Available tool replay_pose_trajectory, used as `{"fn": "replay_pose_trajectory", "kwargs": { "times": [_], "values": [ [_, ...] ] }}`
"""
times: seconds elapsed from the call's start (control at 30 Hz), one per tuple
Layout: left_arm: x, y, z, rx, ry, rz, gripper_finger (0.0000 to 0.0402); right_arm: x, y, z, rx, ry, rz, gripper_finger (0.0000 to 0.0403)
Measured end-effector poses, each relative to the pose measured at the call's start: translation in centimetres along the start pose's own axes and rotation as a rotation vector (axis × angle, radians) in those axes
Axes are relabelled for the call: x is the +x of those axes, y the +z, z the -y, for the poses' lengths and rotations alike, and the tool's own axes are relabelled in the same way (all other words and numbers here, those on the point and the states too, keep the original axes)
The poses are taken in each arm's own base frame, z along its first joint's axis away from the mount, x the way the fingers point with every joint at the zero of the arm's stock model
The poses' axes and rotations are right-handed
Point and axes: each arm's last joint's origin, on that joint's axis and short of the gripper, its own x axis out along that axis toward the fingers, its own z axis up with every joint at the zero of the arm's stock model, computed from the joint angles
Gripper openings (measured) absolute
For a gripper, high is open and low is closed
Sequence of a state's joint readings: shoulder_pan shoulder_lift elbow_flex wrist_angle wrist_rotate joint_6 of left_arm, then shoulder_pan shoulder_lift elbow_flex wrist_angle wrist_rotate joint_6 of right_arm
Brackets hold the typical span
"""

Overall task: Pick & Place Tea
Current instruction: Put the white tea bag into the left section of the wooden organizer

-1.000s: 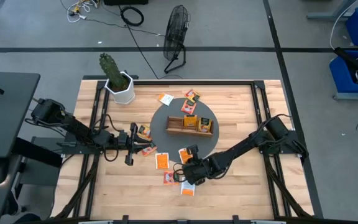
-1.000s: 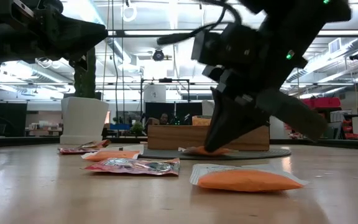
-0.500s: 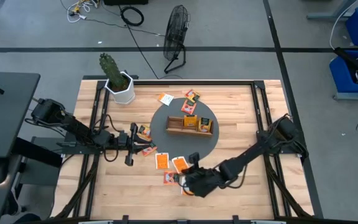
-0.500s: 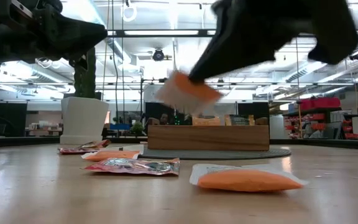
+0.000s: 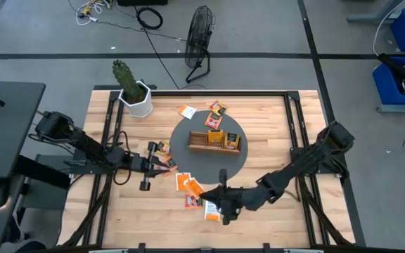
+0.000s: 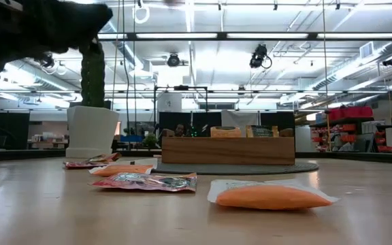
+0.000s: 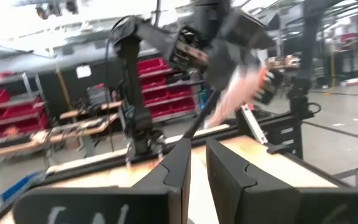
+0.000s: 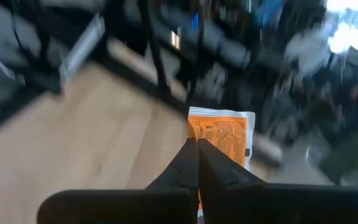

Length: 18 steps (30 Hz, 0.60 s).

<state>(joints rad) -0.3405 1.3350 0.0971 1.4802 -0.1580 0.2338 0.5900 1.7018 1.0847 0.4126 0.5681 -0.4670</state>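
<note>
My right gripper (image 5: 204,192) hovers over the table's near middle, shut on an orange tea sachet (image 8: 220,133), which also shows as sachet (image 5: 193,187) from above. My left gripper (image 7: 197,163) is left of the grey round mat (image 5: 239,165). Its fingers stand a narrow gap apart with nothing between them. More tea sachets (image 5: 185,183) lie flat on the table near the mat, others (image 5: 216,107) by the far edge. Some stand in the wooden tray (image 5: 214,140) on the mat. The low view shows loose sachets (image 6: 267,196) but not my right gripper. My right gripper pinches the sachet's near edge (image 8: 197,140) between its two fingertips (image 8: 190,155). The fingers lie close to level and the sachet sticks out flat beyond them. It is lifted clear of the table.
A white pot with a cactus (image 5: 133,95) stands at the far left corner. Loose sachets (image 5: 164,149) lie close around my left gripper, and a white one (image 5: 211,211) lies under my right arm. Bare wood lies at the table's near left and far right.
My right gripper has risen from the mat's near edge with the orange sachet, tipping from pointing down to nearly level, and has drifted toward the near left. The sachet has left the table and now hangs in the air. My left gripper has rolled in place.
</note>
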Motion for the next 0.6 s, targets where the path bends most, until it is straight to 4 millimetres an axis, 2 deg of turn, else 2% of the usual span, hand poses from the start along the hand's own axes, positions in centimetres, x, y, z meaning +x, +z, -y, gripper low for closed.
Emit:
{"fn": "replay_pose_trajectory", "kwargs": {
  "times": [0.1,0.2,0.5,0.6],
  "values": [
    [0.7,0.4,0.1,0.019,-0.006,0.014,0.0056,-0.6,1.5,1.1,-0.004,0.04,0.137,0.0],
    [1.4,1.0,0.1,0.037,-0.006,0.044,0.007,-0.7,2.1,1.6,-0.021,0.056,0.221,0.0],
    [4.2,2.8,0.4,0.033,-0.099,0.1,0.0188,0.3,2.2,4.2,-0.053,0.064,0.395,0.0],
    [5.2,3.1,0.4,0.036,-0.109,0.069,0.0213,0.9,1.7,5.4,-0.031,0.092,0.426,0.0]
  ]
}}
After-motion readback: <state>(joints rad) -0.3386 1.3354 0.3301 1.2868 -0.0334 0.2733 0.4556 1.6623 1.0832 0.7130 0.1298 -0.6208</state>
